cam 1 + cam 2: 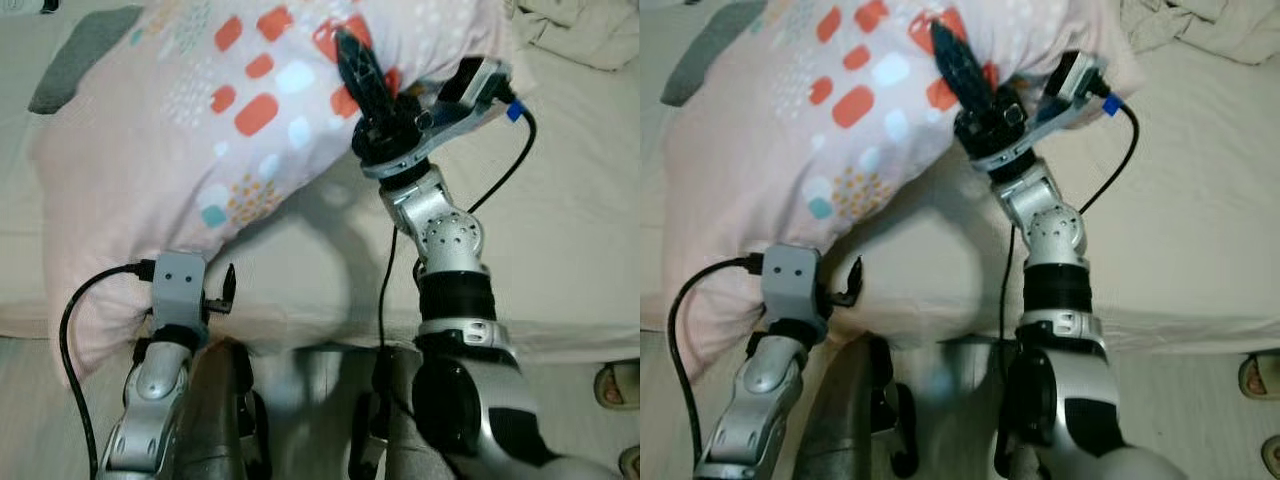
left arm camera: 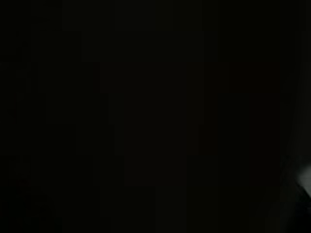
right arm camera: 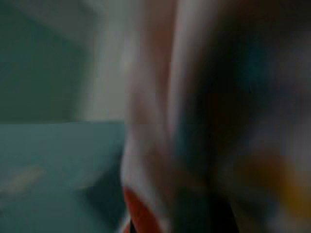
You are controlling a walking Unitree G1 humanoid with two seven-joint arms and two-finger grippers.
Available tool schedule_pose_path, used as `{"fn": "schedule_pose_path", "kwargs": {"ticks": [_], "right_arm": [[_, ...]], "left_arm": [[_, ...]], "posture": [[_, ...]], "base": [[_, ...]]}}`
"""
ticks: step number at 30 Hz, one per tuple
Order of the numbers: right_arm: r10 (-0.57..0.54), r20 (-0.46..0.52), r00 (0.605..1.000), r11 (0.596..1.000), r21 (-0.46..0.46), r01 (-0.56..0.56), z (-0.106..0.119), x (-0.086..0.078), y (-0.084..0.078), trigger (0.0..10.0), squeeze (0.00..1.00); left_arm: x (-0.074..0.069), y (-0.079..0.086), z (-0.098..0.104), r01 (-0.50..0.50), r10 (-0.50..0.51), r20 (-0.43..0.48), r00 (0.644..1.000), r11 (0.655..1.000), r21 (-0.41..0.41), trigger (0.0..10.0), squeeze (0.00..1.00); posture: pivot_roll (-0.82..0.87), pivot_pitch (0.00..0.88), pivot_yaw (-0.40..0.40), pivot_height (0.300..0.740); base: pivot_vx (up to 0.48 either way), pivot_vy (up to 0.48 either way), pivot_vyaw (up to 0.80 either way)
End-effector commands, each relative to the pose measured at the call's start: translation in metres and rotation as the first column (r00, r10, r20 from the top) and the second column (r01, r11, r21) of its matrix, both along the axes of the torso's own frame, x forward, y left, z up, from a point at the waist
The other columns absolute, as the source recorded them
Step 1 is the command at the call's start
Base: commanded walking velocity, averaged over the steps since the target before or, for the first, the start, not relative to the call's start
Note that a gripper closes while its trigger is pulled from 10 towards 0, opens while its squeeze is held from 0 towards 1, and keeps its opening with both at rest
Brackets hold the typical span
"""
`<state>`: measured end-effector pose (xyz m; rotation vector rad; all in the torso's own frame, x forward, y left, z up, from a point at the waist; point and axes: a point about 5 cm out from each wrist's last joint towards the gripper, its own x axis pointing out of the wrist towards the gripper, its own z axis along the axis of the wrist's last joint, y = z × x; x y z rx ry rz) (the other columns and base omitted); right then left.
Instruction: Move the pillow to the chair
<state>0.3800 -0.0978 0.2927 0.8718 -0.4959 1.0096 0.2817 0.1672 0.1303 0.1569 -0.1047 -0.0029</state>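
A big pale pink pillow with orange and light blue patches hangs tilted above the bed, throwing a shadow on the sheet. My right gripper reaches up against its right half, black fingers together on the fabric. In the right wrist view the pillow cloth is a close blur. My left gripper is open against the pillow's low near corner at the mattress edge. One black finger shows beside the cloth and the other is hidden behind it. The left wrist view is dark.
The beige bed spans the scene, its front edge just before my arms. A rumpled light blanket lies at the back right and a grey cloth at the back left. A sandal rests on the floor at the right.
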Motion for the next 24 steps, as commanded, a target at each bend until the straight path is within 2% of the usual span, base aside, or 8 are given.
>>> {"fn": "schedule_pose_path", "kwargs": {"ticks": [1, 2, 3, 6, 8, 16, 17, 24], "right_arm": [[-0.11, -0.063, 0.992, 0.992, -0.071, 0.106, -0.019, 0.006, -0.007, 0.0, 0.0], [-0.234, -0.171, 0.957, 0.956, -0.219, 0.195, -0.05, 0.006, -0.018, 0.0, 0.0], [-0.266, -0.201, 0.943, 0.944, -0.255, 0.212, -0.059, 0.005, -0.02, 0.0, 0.0], [-0.279, -0.242, 0.929, 0.936, -0.285, 0.207, -0.069, 0.002, -0.022, 0.0, 0.0], [-0.278, -0.287, 0.917, 0.937, -0.293, 0.193, -0.082, -0.002, -0.023, 0.0, 0.0], [-0.302, -0.304, 0.903, 0.923, -0.33, 0.197, -0.092, 0.003, -0.014, 0.0, 0.0], [-0.291, -0.298, 0.909, 0.921, -0.343, 0.183, -0.09, 0.004, -0.007, 0.0, 0.0], [-0.253, -0.289, 0.923, 0.918, -0.373, 0.135, -0.09, 0.002, 0.01, 0.0, 0.0]], "left_arm": [[-0.003, 0.009, -0.007, -0.032, 0.032, -0.016, 0.999, 0.999, 0.015, 10.0, 0.0], [0.001, 0.015, -0.005, -0.052, 0.052, 0.0, 0.999, 0.998, 0.023, 10.0, 0.0], [0.003, 0.018, -0.004, -0.063, 0.063, 0.006, 0.998, 0.998, 0.025, 10.0, 0.0], [0.004, 0.026, -0.004, -0.088, 0.088, 0.011, 0.996, 0.996, 0.028, 10.0, 0.0], [0.005, 0.041, -0.006, -0.143, 0.143, 0.01, 0.99, 0.989, 0.028, 10.0, 0.0], [0.006, 0.061, -0.01, -0.219, 0.218, 0.012, 0.976, 0.975, 0.026, 10.0, 0.0], [0.004, 0.065, -0.015, -0.233, 0.234, 0.0, 0.972, 0.972, 0.032, 10.0, 0.0], [0.002, 0.068, -0.03, -0.255, 0.256, -0.04, 0.966, 0.967, 0.021, 10.0, 0.0]], "posture": [[0.01, 0.25, -0.032, 0.591], [0.01, 0.243, -0.035, 0.591], [0.0, 0.24, -0.036, 0.591], [-0.01, 0.234, -0.037, 0.591], [-0.02, 0.221, -0.038, 0.596], [-0.02, 0.207, -0.046, 0.629], [-0.02, 0.19, -0.049, 0.639], [-0.02, 0.158, -0.056, 0.663]], "base": [[0.0, 0.0, 0.0], [0.0, 0.0, 0.0], [0.0, 0.0, 0.0], [0.0, 0.0, 0.0], [0.0, 0.0, 0.0], [0.0, 0.0, 0.0], [0.0, 0.0, 0.0], [0.0, 0.0, 0.0]]}}
